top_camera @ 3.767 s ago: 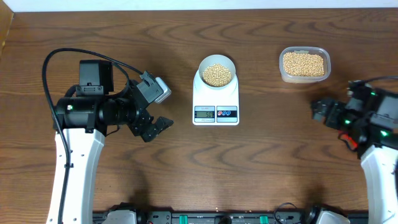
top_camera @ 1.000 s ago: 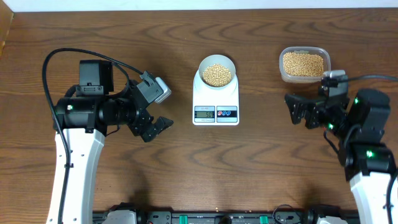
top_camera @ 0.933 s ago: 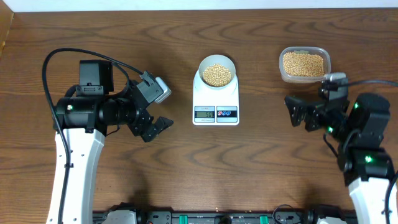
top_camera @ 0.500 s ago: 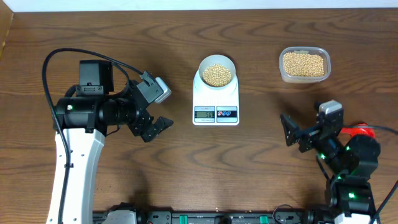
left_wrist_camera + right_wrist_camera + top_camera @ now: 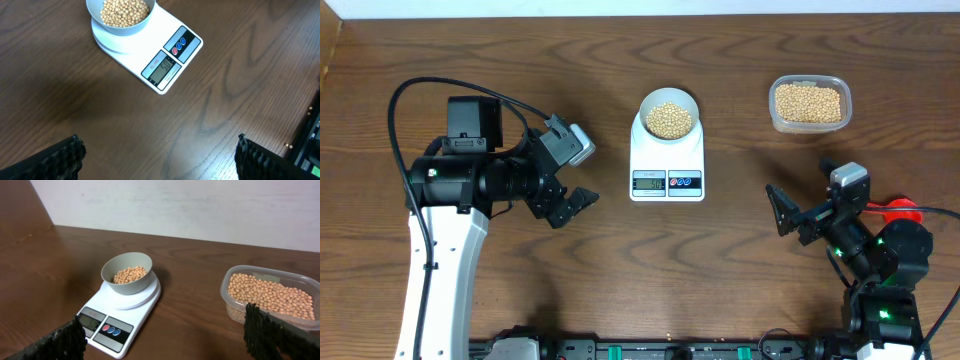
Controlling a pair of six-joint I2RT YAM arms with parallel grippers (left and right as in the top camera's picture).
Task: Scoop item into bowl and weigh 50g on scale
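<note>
- The right arm has drawn back from beside the tub toward the near edge of the table (image 5: 720, 290). The left arm has not moved.
- Nearest me, the right gripper (image 5: 785, 213) hovers over bare wood with its jaws spread wide and nothing between them. A red piece shows beside that arm, but I cannot tell what it is.
- Level with it on the left, the left gripper (image 5: 575, 208) is likewise spread and empty, pointing toward the scale (image 5: 667, 158).
- The tabletop is dark brown wood with a bold, wavy grain.
- The scale sits mid-table with its display and buttons toward me. The digits are lit and read 50.
- The bowl (image 5: 127, 287) stands on the scale's far end, partly filled with beans (image 5: 669, 120).
- The tub (image 5: 810, 129) sits far right, well apart from the scale, with more beans in it.
- A pale wall (image 5: 200, 205) rises behind the table.
</note>
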